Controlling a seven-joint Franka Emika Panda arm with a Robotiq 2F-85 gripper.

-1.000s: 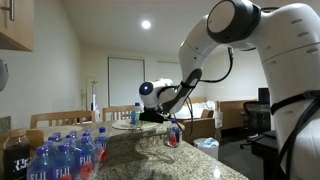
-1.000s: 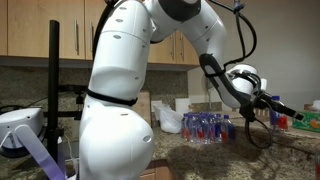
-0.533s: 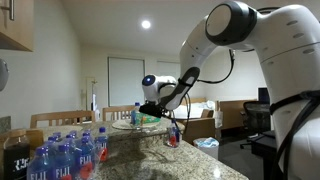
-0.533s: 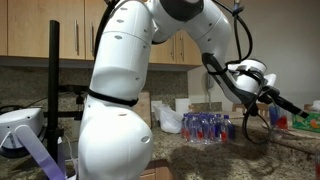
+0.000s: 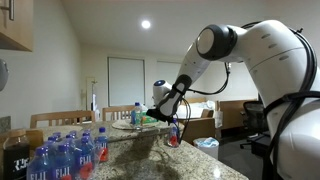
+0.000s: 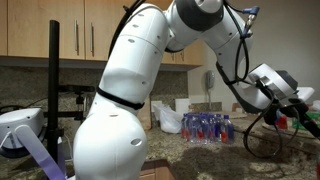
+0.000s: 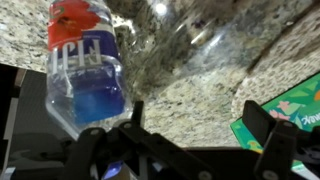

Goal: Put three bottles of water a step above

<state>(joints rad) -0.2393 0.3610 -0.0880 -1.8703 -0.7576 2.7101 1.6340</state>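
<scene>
Bottle (image 7: 85,70) cut off at wrist-view top edge, jaws spread wide, prob. holding nothing.

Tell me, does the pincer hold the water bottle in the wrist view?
No, the pincer is open with only granite showing in its gap, and the bottle stands beside it, outside that gap.

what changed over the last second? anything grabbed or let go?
The arm swung and lowered, carrying the gripper toward the right in both exterior views. Its jaws stayed open; nothing was grabbed or released. The bottle beside it and the pack of bottles stayed put.
</scene>
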